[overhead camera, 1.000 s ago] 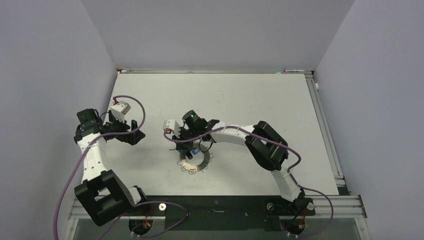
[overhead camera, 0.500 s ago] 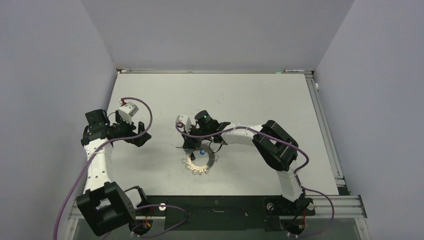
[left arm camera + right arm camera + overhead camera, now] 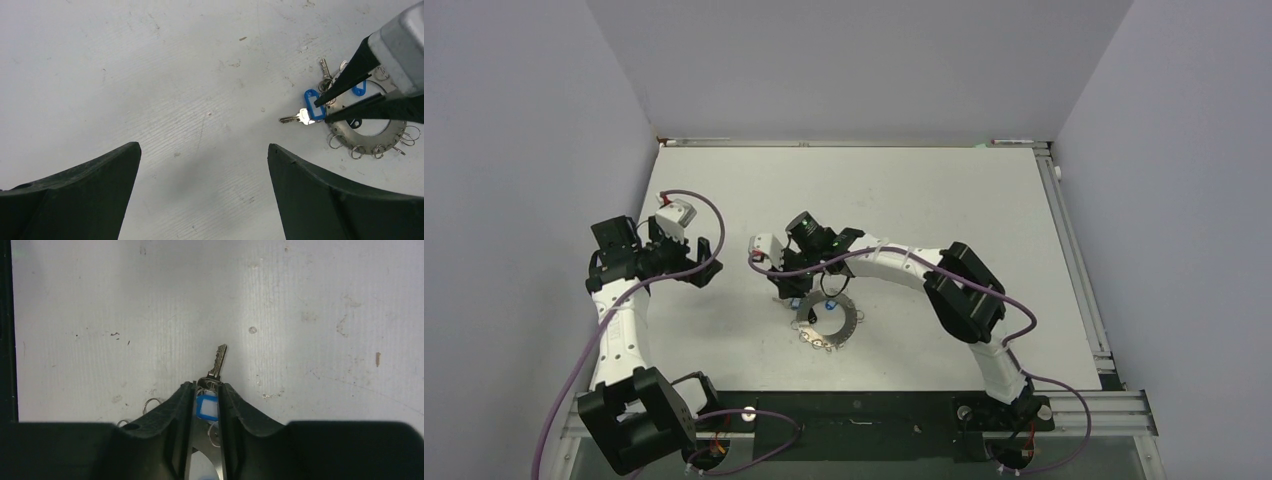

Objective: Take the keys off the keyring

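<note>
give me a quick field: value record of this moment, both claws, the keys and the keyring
right claw: slightly open at blue-headed key, silver blade pointing away from the ring
left claw: open, empty, above bare table
keyring: flat on table, small loops on its rim
other keys: second blue key and silvery keys at the ring's edge
key at right claw detached: cannot tell

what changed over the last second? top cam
The right gripper swung right, then back left, above the keyring, and the keyring slid slightly right. The gripper is now slightly open at a blue key; the earlier views are too small to tell whether it gripped the key before. The left gripper edged right. It stayed open, empty and apart from the keyring.
</note>
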You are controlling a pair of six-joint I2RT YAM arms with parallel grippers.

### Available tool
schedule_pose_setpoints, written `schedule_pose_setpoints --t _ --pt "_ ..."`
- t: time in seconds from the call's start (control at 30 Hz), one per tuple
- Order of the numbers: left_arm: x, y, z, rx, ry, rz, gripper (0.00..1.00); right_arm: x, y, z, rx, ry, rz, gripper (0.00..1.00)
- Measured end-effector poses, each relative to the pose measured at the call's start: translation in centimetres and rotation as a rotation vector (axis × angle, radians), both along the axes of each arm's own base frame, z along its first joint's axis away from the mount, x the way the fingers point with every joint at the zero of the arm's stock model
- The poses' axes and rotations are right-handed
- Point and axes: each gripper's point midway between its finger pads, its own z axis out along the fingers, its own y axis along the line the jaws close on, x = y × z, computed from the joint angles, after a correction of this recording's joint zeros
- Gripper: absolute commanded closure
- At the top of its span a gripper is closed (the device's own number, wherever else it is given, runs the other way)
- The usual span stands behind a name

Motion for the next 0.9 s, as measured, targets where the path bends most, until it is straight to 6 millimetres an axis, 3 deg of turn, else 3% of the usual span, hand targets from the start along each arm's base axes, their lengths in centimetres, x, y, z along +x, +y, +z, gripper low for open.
schedule_pose_setpoints --t 0.1,0.27,0.43,0.63,0.9 --pt "0.2 0.2 0.2 0.004 -0.010 0.012 0.04 -0.3 0.1 -0.5 -0.039 -0.004 0.025 0.66" --pt "0.4 0.3 0.4 -0.012 -0.005 0.037 0.04 -0.8 -0.6 -2.7 -0.125 0.007 0.028 0.48" --pt "0.6 1.1 0.6 -0.034 0.008 0.081 0.04 -0.5 -0.9 -2.7 -0.165 -0.019 0.000 0.47" --pt "1.4 1.8 1.4 -0.039 -0.006 0.104 0.04 -0.2 0.3 -2.1 -0.170 -0.054 -0.008 0.48" --pt "1.5 1.9 1.5 -0.041 -0.006 0.108 0.04 -0.5 -0.2 -4.9 -0.261 -0.023 0.001 0.49"
